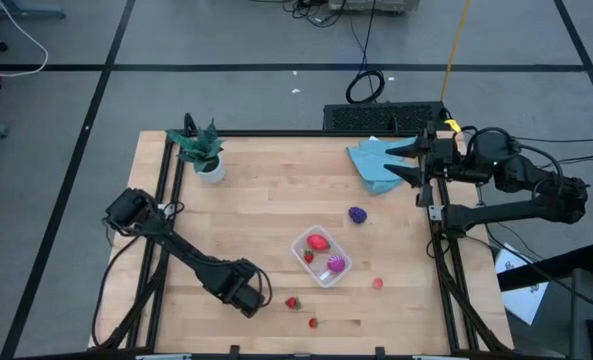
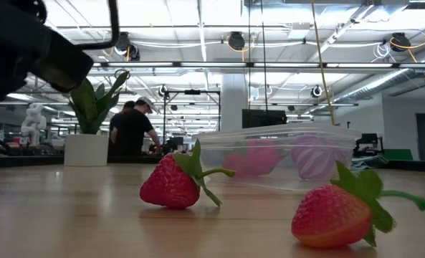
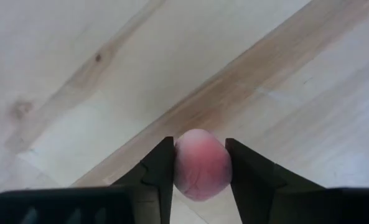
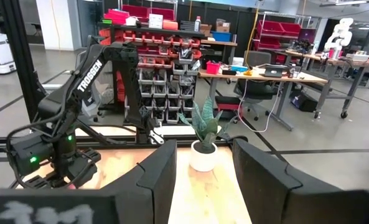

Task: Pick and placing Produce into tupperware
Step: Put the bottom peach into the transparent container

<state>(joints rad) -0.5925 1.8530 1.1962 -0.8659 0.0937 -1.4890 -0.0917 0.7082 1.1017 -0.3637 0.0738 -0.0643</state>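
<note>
The clear tupperware [image 1: 319, 256] stands on the table right of centre and holds a red piece [image 1: 319, 241] and a magenta striped one [image 1: 335, 265]; it also shows in the low view [image 2: 277, 154]. A dark purple fruit [image 1: 357, 214] lies beyond it. Two strawberries [image 1: 292, 302] [image 1: 313, 322] and a small pink-red berry [image 1: 378, 283] lie near the front edge. My left gripper [image 1: 244, 292] is left of the strawberries, shut on a pink round fruit [image 3: 201, 165]. My right gripper [image 1: 396, 160] is open over the blue cloth [image 1: 376, 165] at the far right. My left gripper pinches the pink round fruit by its two opposite sides [image 3: 179, 167] between its two fingers [image 3: 162, 171]. The fingers come from above and point down at the tabletop. In the low view the arm [image 2: 26, 43] is above the table with bare wood under it.
A potted green plant [image 1: 202, 152] stands at the far left corner. A black frame rail runs along the table's left [image 1: 161, 210] and right [image 1: 438, 250] sides. Bare wood lies between the plant and the tupperware. People stand in the room behind [image 2: 133, 129].
</note>
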